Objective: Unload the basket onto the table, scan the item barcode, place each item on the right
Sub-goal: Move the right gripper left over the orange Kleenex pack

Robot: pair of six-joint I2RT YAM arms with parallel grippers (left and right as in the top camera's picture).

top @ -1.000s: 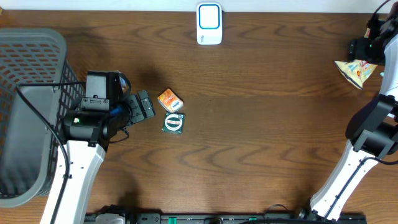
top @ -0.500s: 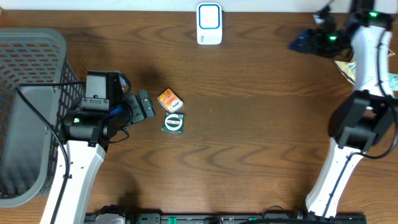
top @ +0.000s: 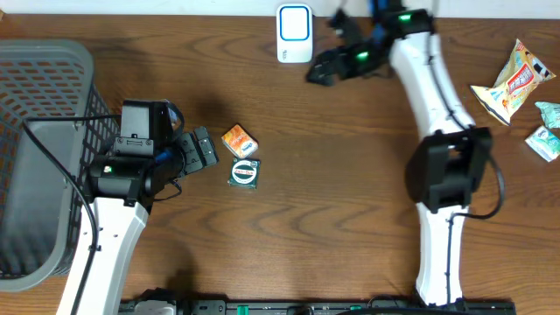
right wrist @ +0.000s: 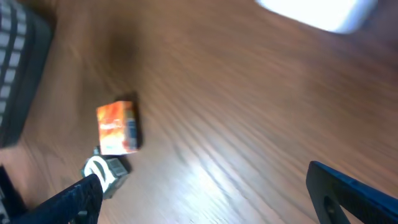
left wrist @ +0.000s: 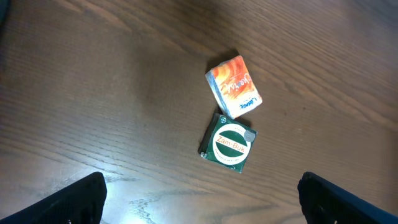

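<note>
Inspection, all positions referenced to the scanner, which stands at the far edge of the table.

1. Grey basket: far to the left of the scanner and nearer me, cut off by the frame.
2. Right gripper: just beside the scanner on its right, fingers spread wide, nothing between them.
3. Left gripper: left of the scanner and well nearer me, fingers also wide apart and empty.
4. Snack bag: far to the scanner's right, well apart from both grippers.
5. Orange box: left of the scanner and toward me, lying just ahead of the left gripper's fingertips, not touched.
6. Green box: touching the orange box on the side away from the scanner, likewise just beyond the left fingertips.

Obscured: the right wrist view is blurred, and one finger there covers part of the green box. The scanner is cropped at that view's top.

Only the left wrist view lets me read the green box's "Zam-Buk" label. Only the overhead shows the bag.
</note>
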